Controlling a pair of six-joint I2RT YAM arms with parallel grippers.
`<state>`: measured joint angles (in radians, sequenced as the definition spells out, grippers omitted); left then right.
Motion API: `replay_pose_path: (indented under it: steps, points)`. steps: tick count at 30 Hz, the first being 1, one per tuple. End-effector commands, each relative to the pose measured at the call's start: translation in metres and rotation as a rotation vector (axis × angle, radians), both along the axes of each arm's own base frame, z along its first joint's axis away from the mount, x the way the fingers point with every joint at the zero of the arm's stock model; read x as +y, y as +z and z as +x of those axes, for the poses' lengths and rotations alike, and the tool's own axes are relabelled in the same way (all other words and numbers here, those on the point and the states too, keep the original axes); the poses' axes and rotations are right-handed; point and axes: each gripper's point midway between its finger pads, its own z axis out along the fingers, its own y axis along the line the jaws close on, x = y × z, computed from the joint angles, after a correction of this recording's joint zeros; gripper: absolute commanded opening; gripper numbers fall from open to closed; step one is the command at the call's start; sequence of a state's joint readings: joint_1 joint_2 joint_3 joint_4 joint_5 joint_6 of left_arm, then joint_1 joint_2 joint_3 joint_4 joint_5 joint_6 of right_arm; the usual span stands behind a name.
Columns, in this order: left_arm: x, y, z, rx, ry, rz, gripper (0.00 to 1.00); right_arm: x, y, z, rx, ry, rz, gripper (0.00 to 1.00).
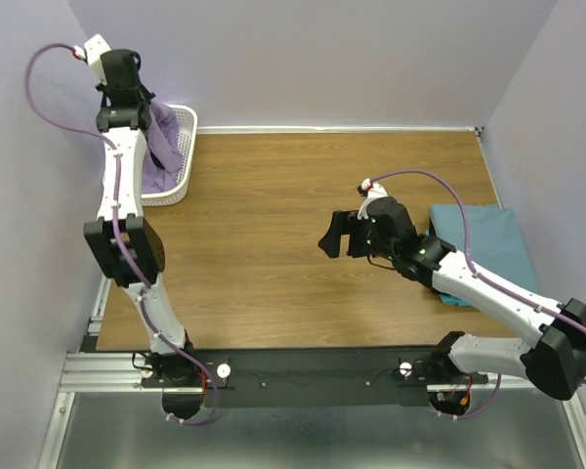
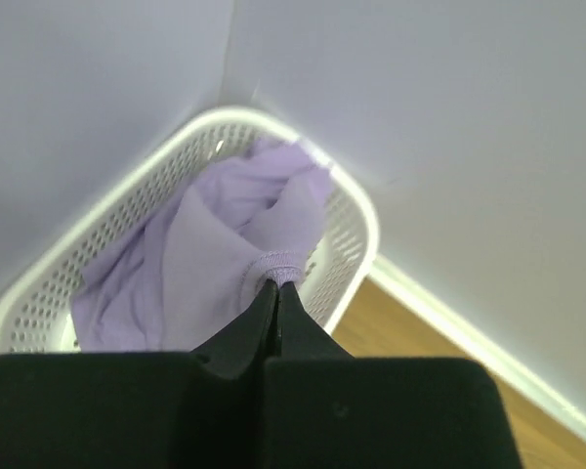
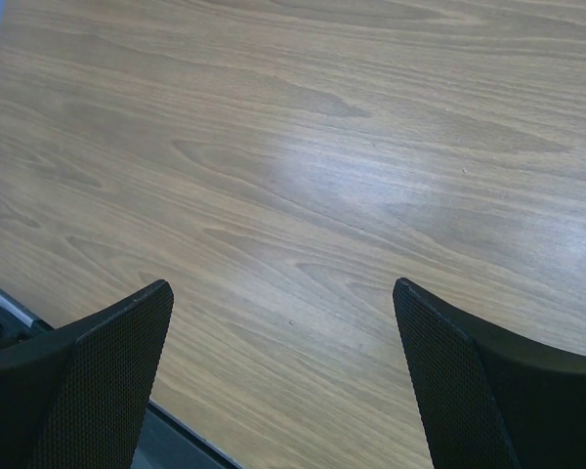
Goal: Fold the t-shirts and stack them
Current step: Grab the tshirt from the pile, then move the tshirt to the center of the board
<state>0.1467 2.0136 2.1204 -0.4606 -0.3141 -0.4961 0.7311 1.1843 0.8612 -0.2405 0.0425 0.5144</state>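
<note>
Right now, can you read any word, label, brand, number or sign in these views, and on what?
None can be read. No print or tag shows on the purple shirt, the teal shirt, the white basket or the table.
Whether the small white discs at the table's near edge carry marks is too small to tell.

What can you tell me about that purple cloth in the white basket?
The lavender t-shirt is soft, plain matte cloth, crumpled and unfolded, heaped in the white mesh basket at the far left corner of the table. It fills most of the basket. A stitched hem is pinched in the shut left claw, and the cloth rises to it in a peak. No print or label shows.
</note>
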Motion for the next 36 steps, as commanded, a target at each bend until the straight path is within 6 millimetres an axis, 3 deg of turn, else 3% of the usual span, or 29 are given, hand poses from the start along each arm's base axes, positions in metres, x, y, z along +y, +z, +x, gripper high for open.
replay_pose_path:
  steps: [1, 2, 3, 6, 8, 10, 12, 14, 15, 18, 21, 23, 31, 36]
  points:
    - [-0.018, 0.110, -0.027, -0.224, -0.083, 0.075, 0.00, 0.004, 0.005, 0.006, -0.006, 0.005, -0.018, 1.00]
    - [-0.030, 0.126, -0.031, -0.256, -0.115, 0.081, 0.00, 0.005, 0.008, 0.008, -0.011, 0.003, -0.015, 1.00]
    - [-0.037, 0.157, -0.045, -0.318, -0.133, 0.103, 0.00, 0.005, 0.007, 0.010, -0.010, 0.001, -0.019, 1.00]
    - [-0.067, 0.208, -0.068, -0.426, -0.193, 0.130, 0.00, 0.008, 0.016, 0.014, -0.028, 0.002, -0.014, 1.00]
    - [-0.092, 0.262, -0.103, -0.551, -0.246, 0.156, 0.00, 0.010, 0.021, 0.017, -0.041, 0.003, -0.010, 1.00]
    - [-0.100, 0.292, -0.123, -0.629, -0.265, 0.178, 0.00, 0.011, 0.023, 0.019, -0.047, 0.001, -0.011, 1.00]
    - [-0.134, 0.325, -0.150, -0.720, -0.337, 0.179, 0.00, 0.010, 0.025, 0.021, -0.056, -0.005, -0.017, 1.00]
    - [-0.149, 0.346, -0.168, -0.780, -0.372, 0.190, 0.00, 0.010, 0.029, 0.023, -0.067, -0.009, -0.016, 1.00]
    - [-0.162, 0.364, -0.186, -0.839, -0.407, 0.189, 0.00, 0.009, 0.031, 0.023, -0.072, -0.012, -0.013, 1.00]
    - [-0.183, 0.391, -0.220, -0.935, -0.461, 0.178, 0.00, 0.009, 0.035, 0.024, -0.081, -0.016, -0.011, 1.00]
    - [-0.193, 0.405, -0.241, -0.989, -0.493, 0.171, 0.00, 0.006, 0.037, 0.025, -0.091, -0.026, -0.012, 1.00]
    - [-0.201, 0.407, -0.245, -1.005, -0.518, 0.157, 0.00, 0.005, 0.037, 0.026, -0.096, -0.036, -0.018, 1.00]
    - [-0.244, 0.382, -0.210, -0.941, -0.643, 0.128, 0.00, 0.000, 0.039, 0.029, -0.106, -0.071, -0.022, 1.00]
    - [-0.276, 0.361, -0.203, -0.892, -0.745, 0.121, 0.00, -0.011, 0.048, 0.028, -0.141, -0.111, -0.016, 1.00]
